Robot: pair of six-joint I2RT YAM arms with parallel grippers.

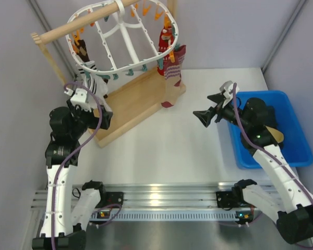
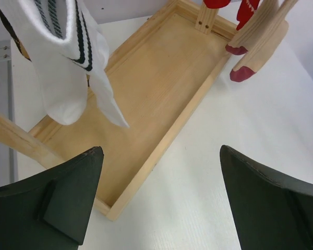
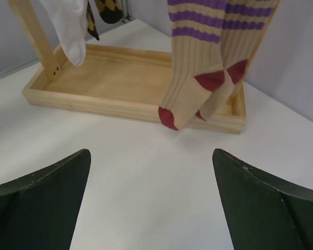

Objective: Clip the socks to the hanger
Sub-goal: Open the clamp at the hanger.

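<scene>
The white oval hanger (image 1: 126, 37) hangs from a wooden rod, orange and teal clips along its rim. Socks are clipped to it. A tan pair with purple stripes and red toes (image 1: 170, 78) (image 3: 198, 67) hangs at its right. A white pair with dark stripes (image 1: 92, 79) (image 2: 68, 67) and a dark patterned sock (image 1: 82, 50) hang at its left. My left gripper (image 1: 104, 117) (image 2: 160, 151) is open and empty, below the white socks, over the near edge of the wooden base. My right gripper (image 1: 207, 108) (image 3: 151, 153) is open and empty above the table, facing the tan pair.
The wooden rod (image 1: 83, 23) rests on slanted posts rising from a shallow wooden base tray (image 1: 130, 107) (image 2: 146, 88) (image 3: 120, 78). A blue bin (image 1: 297, 140) stands at the right behind my right arm, a tan item (image 1: 274, 134) inside it.
</scene>
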